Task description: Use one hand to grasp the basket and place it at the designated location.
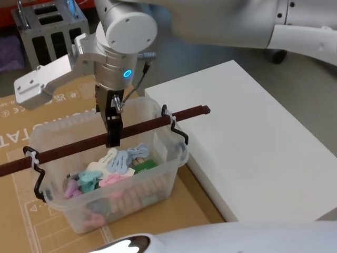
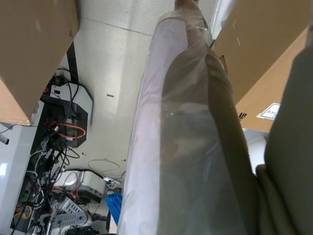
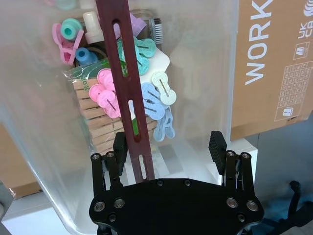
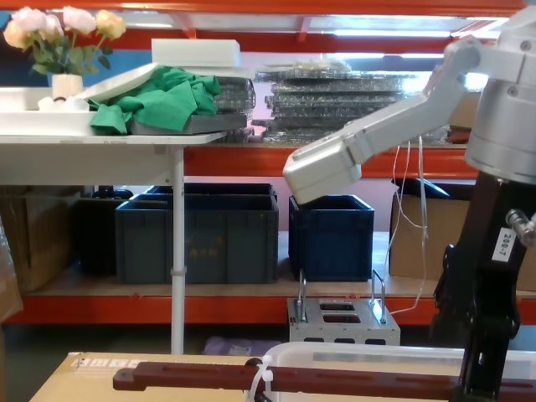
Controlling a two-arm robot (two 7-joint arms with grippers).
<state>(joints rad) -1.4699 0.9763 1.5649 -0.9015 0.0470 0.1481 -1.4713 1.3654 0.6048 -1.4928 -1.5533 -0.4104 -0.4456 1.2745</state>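
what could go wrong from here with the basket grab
The right gripper is open with the bar handle close to one jaw, not centred, so closing may shove it sideways. The handle hangs on zip ties, so the basket, loaded with clothes pegs, could tilt when lifted.

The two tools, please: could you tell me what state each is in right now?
Right tool: open, straddling the handle of the basket, holding nothing.
Left tool: cannot be told.
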